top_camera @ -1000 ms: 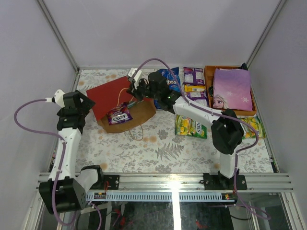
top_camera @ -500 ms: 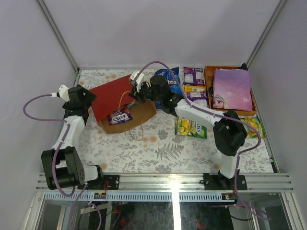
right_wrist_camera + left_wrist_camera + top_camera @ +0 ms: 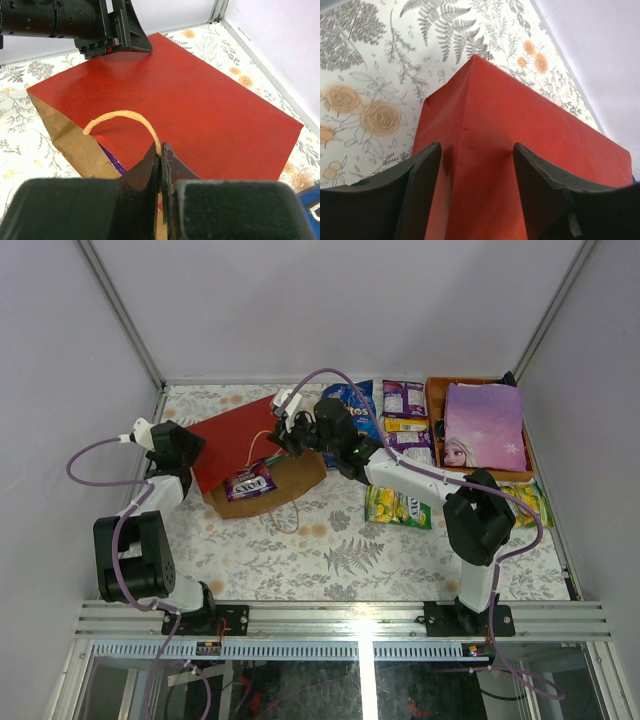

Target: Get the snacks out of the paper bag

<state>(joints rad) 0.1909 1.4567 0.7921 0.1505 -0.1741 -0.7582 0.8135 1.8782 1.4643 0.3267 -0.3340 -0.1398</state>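
The red paper bag lies flat at the back left, its brown mouth facing the front. A purple snack packet lies in the mouth; a sliver of it shows in the right wrist view. My right gripper is shut on the tan cord handle, jaws pressed together above the red bag. My left gripper is open at the bag's left end, and its fingers straddle a raised fold of the red paper.
A blue Doritos bag, purple and yellow packs and a yellow-green pack lie right of the bag. An orange tray holds the lilac princess item. Another yellow-green pack lies near the right edge.
My left arm has swung in and its gripper has moved right to the bag's left end. My right gripper holds the handle in nearly the same place.
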